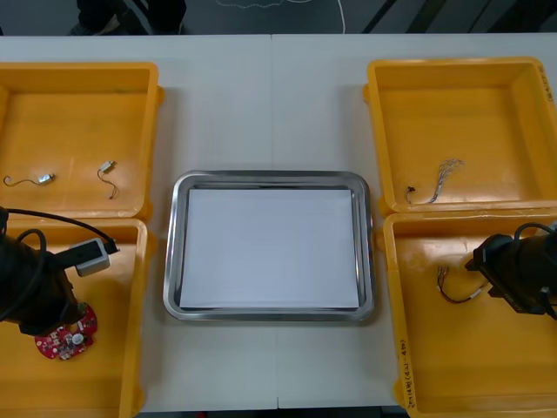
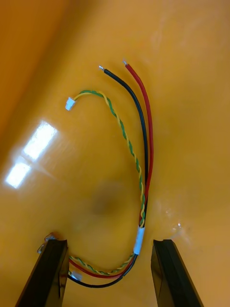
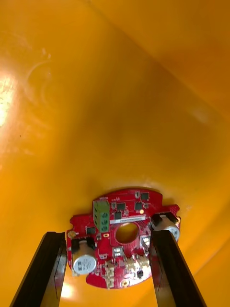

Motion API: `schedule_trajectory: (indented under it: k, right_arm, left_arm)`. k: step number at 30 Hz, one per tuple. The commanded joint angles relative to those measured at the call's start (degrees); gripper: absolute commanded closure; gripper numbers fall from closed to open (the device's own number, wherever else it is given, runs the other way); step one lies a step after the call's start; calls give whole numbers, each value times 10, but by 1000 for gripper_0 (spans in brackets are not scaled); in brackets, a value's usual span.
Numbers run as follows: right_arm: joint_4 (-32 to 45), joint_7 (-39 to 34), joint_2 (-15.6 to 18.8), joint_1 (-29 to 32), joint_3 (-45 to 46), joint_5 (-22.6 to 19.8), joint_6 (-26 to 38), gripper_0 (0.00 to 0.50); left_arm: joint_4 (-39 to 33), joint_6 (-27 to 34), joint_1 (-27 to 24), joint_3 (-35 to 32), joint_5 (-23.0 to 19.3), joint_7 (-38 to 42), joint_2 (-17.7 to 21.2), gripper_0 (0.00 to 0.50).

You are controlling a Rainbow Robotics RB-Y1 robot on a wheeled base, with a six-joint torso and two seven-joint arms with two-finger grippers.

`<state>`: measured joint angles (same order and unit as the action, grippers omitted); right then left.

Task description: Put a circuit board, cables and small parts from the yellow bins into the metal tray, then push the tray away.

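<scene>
Two arms hang in the near bins, one at each side of the white-lined metal tray (image 1: 270,178) at the middle of the table (image 1: 261,87). From above, the left arm hides part of the round red circuit board (image 1: 66,335) in the near-left yellow bin (image 1: 113,366). The wrist camera shows the left gripper (image 3: 108,235) spread wide, its fingers (image 3: 48,268) flanking the board. In the near-right yellow bin (image 1: 487,366), the right gripper (image 2: 109,242) stands equally wide over a cable bundle (image 2: 139,158) of red, black and twisted yellow-green, which loops between the fingers toward the bin's left wall.
</scene>
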<state>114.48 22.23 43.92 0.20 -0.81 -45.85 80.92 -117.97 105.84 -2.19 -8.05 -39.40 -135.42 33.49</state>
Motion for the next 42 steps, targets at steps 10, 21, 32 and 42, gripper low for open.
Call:
schedule_trajectory:
  k: [10, 21, 32, 42]
  right_arm:
    - [-23, -52, -3, 0, -38, 3, -39, 0]
    - [-23, -61, -1, 12, -51, 6, -52, 0]
    - [-39, -63, 1, 17, -63, 9, -66, 0]
    - [-56, -63, 2, 17, -70, 10, -74, 0]
  left_arm:
    - [4, -54, 10, 7, 16, -47, -6, 0]
    - [19, -80, 25, 7, 21, -56, -6, 0]
    - [19, -97, 44, 7, 26, -59, -7, 0]
    - [19, -107, 56, 10, 33, -64, -16, 0]
